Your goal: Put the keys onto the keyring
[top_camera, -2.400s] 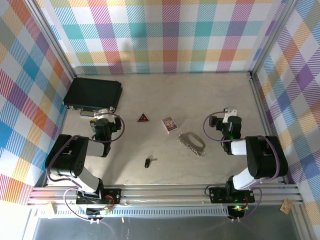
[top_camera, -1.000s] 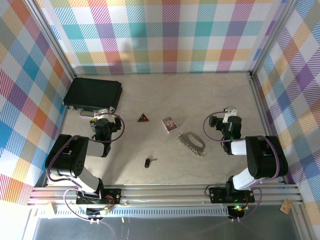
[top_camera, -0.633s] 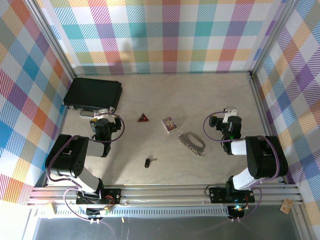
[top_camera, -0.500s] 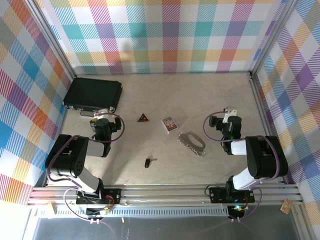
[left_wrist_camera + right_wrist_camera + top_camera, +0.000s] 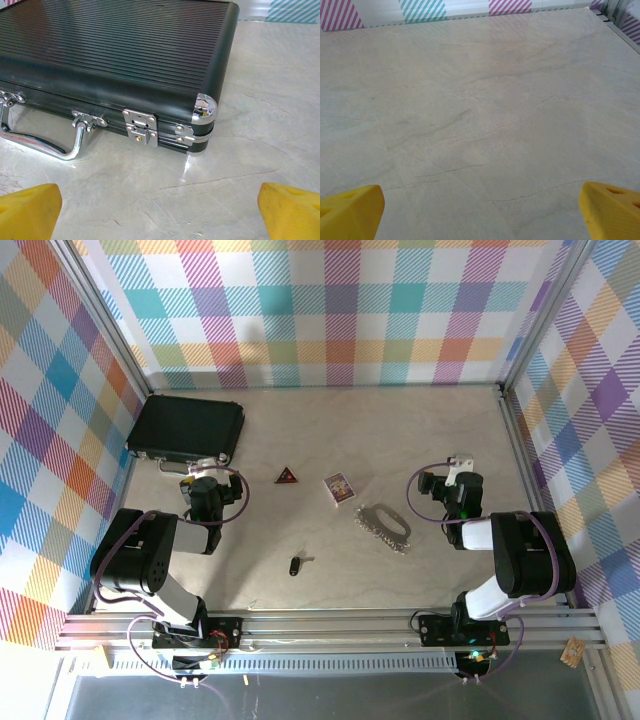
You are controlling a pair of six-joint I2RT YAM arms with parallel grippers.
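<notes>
Both sets wide, empty. Left fingers (image 5: 30, 210) face the black case (image 5: 115, 55), right fingers (image 5: 610, 210) face bare worktop (image 5: 400, 440). Key (image 5: 294, 565) lies mid-worktop, back toward the bases and right of the left fingers, blade pointing right, so left arm (image 5: 140, 560) is nearer. Keyring (image 5: 385, 524) lies diagonal, close to right arm (image 5: 525, 560).

- a robot lab test cell
- aluminium frame rail (image 5: 330, 625) along the near edge, with left arm (image 5: 140, 560) and right arm (image 5: 520, 560) bolted to it
- plaid printed walls (image 5: 340, 310) boxing in a marble-look table (image 5: 400, 430)
</notes>
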